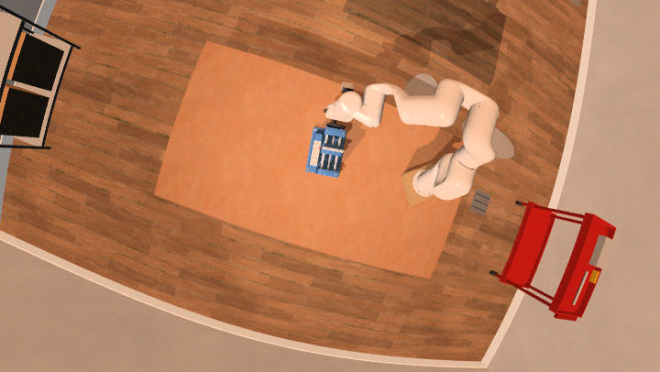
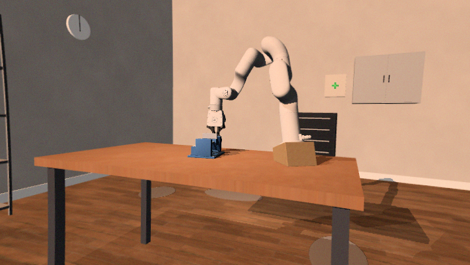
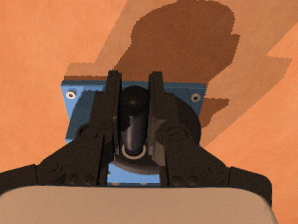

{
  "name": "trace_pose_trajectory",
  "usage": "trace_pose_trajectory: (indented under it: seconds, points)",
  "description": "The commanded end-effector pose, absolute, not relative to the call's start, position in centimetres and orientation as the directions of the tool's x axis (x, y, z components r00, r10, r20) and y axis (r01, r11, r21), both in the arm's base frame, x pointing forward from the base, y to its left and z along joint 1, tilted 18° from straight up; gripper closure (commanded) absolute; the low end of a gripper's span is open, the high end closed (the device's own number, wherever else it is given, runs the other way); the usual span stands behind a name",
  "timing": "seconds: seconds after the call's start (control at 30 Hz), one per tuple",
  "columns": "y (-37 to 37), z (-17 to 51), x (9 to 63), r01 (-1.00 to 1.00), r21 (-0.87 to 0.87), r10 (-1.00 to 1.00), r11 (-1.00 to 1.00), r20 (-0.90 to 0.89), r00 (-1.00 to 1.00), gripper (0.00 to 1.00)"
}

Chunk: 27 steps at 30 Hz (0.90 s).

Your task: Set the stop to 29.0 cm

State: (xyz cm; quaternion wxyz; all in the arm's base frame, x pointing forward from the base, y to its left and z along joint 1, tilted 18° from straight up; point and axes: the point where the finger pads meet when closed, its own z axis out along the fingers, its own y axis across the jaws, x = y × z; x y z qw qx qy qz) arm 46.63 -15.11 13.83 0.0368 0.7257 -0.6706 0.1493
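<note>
A blue stop fixture [image 1: 325, 151] [image 2: 205, 147] [image 3: 80, 106] stands near the middle of the orange table. It carries a pale scale strip along one side and a black handwheel [image 3: 135, 117] [image 1: 335, 125] at the end that faces the arm. My gripper [image 3: 135, 90] [image 1: 334, 123] [image 2: 217, 133] points straight down over that end. Its two black fingers are shut on the handwheel's dark knob, one on each side. The stop itself and the scale reading are too small to read.
The arm's tan base block [image 2: 294, 154] [image 1: 412, 190] stands on the table [image 2: 164, 164] to the right of the fixture. A red cart [image 1: 556, 258] and a dark shelf [image 1: 27, 87] stand on the floor, away from the table.
</note>
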Motion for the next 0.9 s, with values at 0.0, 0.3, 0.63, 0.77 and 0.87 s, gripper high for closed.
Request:
trace_pose_trajectory:
  seconds: [0.0,0.3,0.63,0.77,0.87]
  points:
    - [-15.2,13.9,45.8,-0.985,-0.145,-0.962,-0.096,0.266,0.055,0.94]
    - [-15.3,13.5,44.7,-0.985,-0.145,-0.962,-0.096,0.266,0.055,0.94]
    - [-15.7,12.6,43.7,-0.985,-0.145,-0.962,-0.096,0.266,0.055,0.94]
    - [-15.9,11.9,43.4,-0.985,-0.145,-0.962,-0.096,0.266,0.055,0.94]
    - [-16.0,11.4,43.3,-0.985,-0.145,-0.962,-0.096,0.266,0.055,0.94]
